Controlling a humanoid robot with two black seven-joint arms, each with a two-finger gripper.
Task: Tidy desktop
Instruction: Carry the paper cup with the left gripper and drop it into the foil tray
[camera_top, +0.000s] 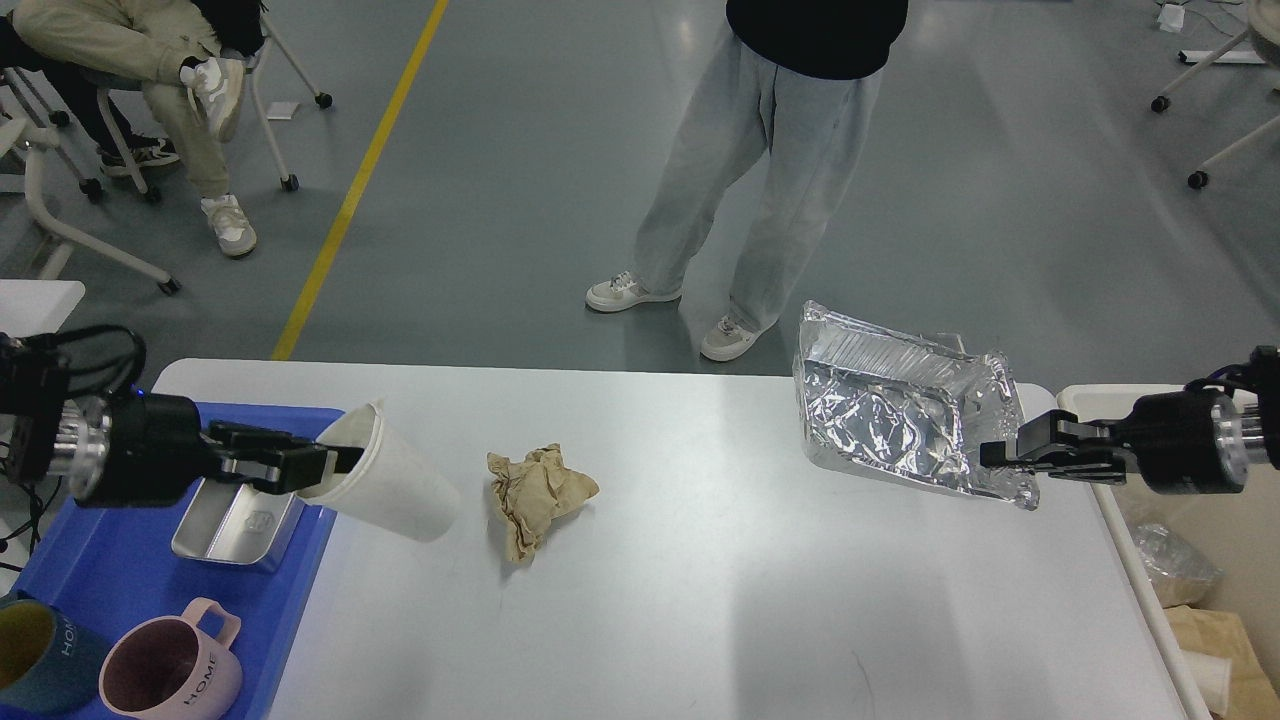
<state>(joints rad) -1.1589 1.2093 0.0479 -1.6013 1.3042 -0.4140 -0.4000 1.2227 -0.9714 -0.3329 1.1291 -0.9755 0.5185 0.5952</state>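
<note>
Over the white desktop (720, 600), the left gripper (325, 462) pinches a tilted paper cup (390, 485) by its rim, while the right gripper (1005, 455) apparently clamps a crumpled foil tray's (895, 415) edge (crumpled brown paper (535, 495) lies between).

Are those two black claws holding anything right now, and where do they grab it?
Yes. The left gripper pinches the white paper cup by its rim. The right gripper clamps the crumpled foil tray at its near-right edge.

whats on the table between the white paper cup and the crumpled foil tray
In the head view, only the crumpled brown paper wad lies between the white paper cup and the crumpled foil tray; otherwise bare white desktop.
</note>
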